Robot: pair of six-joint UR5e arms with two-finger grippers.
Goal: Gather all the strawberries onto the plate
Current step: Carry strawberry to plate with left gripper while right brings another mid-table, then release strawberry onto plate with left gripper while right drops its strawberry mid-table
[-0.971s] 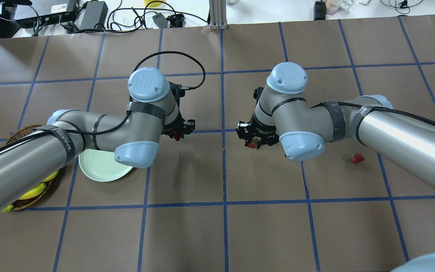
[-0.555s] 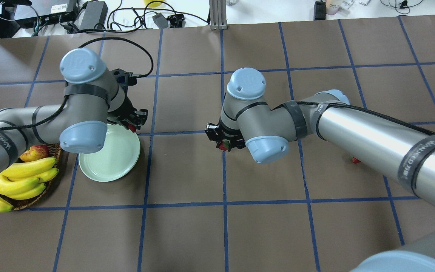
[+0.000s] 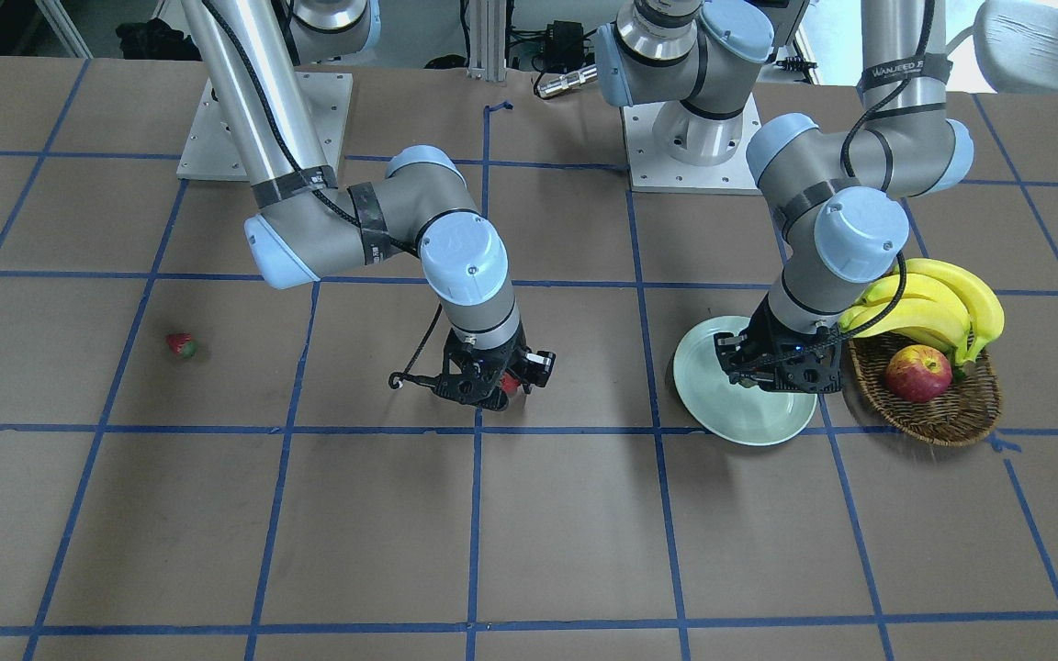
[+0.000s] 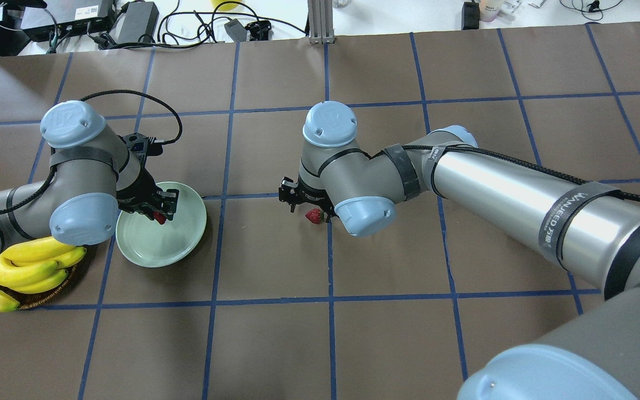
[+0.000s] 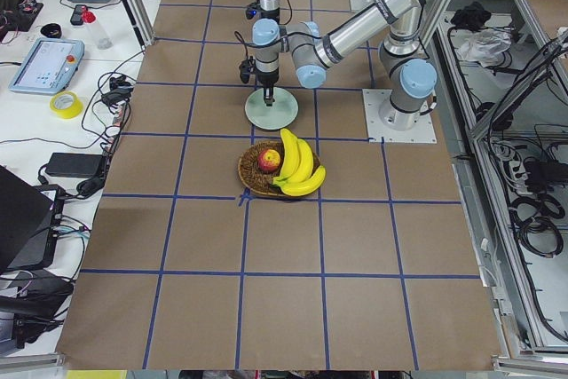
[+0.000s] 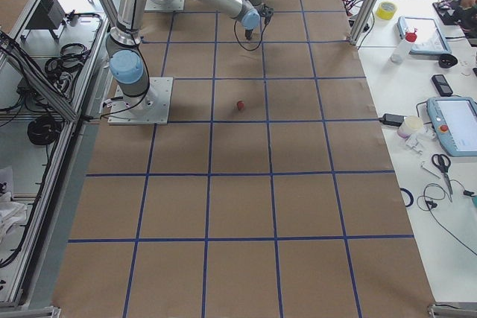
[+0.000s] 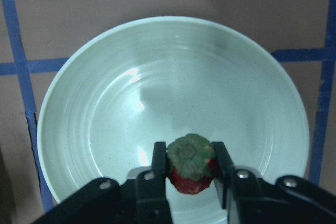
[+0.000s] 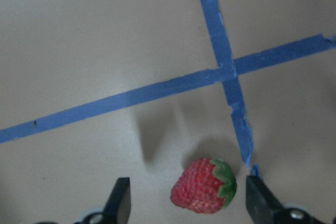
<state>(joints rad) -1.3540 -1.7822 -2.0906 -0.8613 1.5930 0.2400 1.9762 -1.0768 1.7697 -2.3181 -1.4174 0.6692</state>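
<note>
My left gripper [image 7: 190,179] is shut on a strawberry [image 7: 190,163] and holds it, green cap up, just above the pale green plate [image 7: 105,103]. In the overhead view this gripper [image 4: 159,215] hangs over the plate's [image 4: 170,247] left part. My right gripper [image 8: 189,203] is open, its fingers wide apart either side of a second strawberry [image 8: 205,184], which lies by a blue tape cross. That berry also shows in the overhead view [image 4: 313,215]. A third strawberry [image 3: 181,344] lies alone on the table, far out on the robot's right side.
A brown wicker basket [image 3: 951,413] with bananas [image 3: 933,303] and a red-yellow apple [image 3: 917,374] stands right beside the plate [image 3: 749,418]. Blue tape lines divide the brown table into squares. Cables and electronics lie along the table's far edge.
Both arms swung toward the robot's left. The left gripper carried its strawberry over the plate. The right gripper brought its strawberry to the tape cross, where it now sits between open fingers.
</note>
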